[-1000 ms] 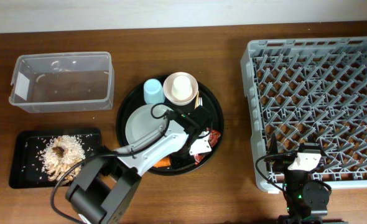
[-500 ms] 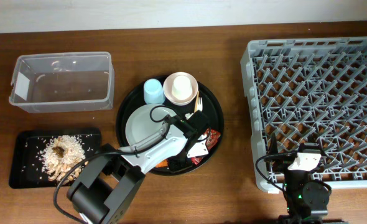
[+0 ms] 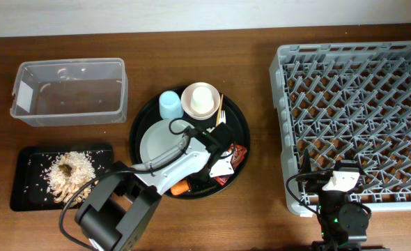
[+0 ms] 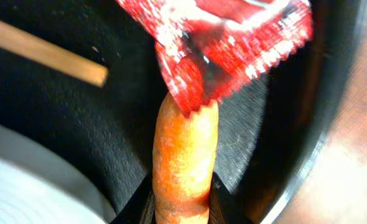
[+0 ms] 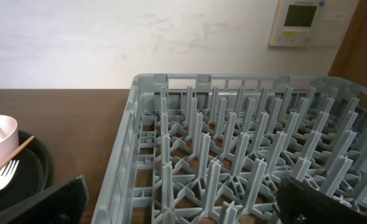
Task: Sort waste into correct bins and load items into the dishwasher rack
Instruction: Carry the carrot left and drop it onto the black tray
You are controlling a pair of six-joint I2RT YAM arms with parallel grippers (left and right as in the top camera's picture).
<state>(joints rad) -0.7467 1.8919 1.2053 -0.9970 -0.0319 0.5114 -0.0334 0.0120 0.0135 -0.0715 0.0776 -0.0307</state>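
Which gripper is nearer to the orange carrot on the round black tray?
Left. The left gripper grips the orange carrot itself; the right gripper stands open far off, at the grey plastic dishwasher rack.

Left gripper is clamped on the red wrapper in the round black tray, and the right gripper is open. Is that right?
Not quite. The left gripper is clamped on the orange carrot, not the red wrapper, which only overlaps the carrot's far end. The left wrist view shows this. It is in the round black tray, and the right gripper is open, as you said.
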